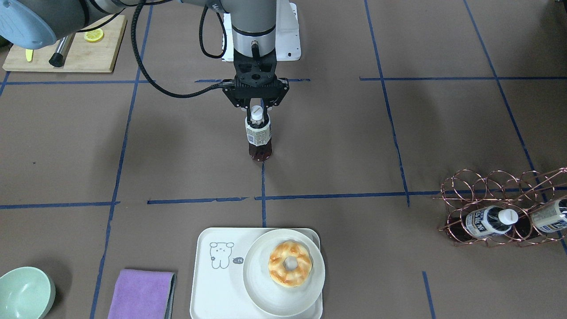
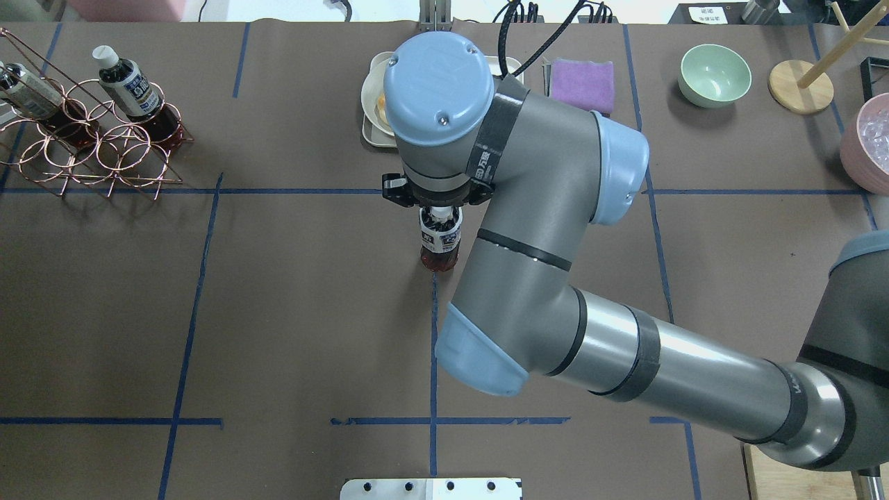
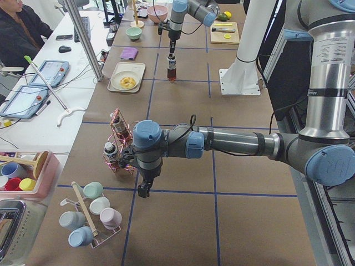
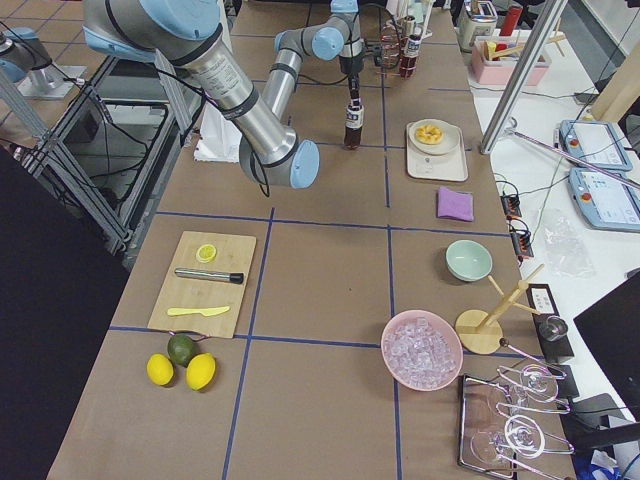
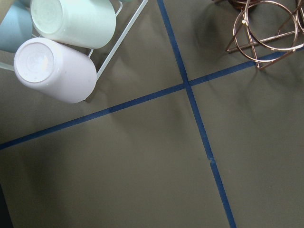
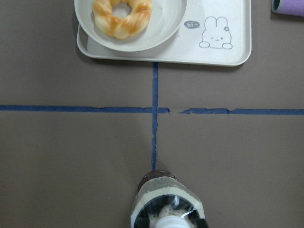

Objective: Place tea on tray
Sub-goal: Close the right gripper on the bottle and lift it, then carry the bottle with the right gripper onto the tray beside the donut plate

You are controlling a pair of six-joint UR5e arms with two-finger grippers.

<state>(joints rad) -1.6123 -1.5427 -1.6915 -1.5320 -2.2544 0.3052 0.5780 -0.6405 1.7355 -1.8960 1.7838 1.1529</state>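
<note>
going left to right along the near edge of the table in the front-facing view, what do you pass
mint green bowl → purple cloth → cream tray with the rabbit drawing → copper wire rack

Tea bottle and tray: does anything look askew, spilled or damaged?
Nothing spilled or damaged. The tea bottle stands upright, capped, in the right end effector. Only the round plate slightly overhangs the tray edge.
</note>
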